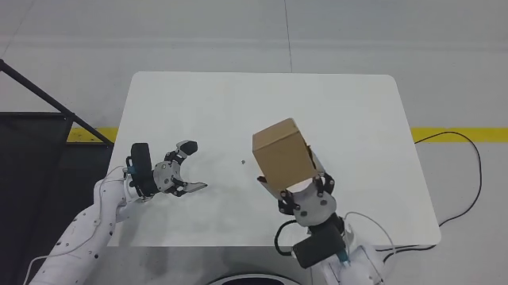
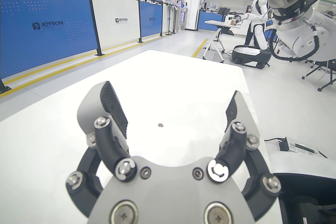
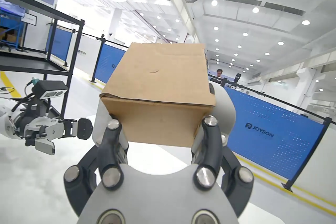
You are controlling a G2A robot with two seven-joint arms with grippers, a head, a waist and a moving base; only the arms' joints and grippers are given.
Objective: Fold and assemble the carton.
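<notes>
Your right hand [image 3: 162,117] gripped the carton [image 1: 282,152] by its lower end, holding it tilted and clear of the table [image 1: 238,102], while your left hand [image 1: 194,166] hung open and empty, well apart from it above the table. The carton looked light and thin-walled, stiff along its creases but likely to dent on the flat panels, so you were best taking hold near the edges and squeezing gently.

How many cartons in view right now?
1. The carton is held in the right gripper, lifted above the table near its front edge. The left gripper holds nothing, jaws open.
</notes>
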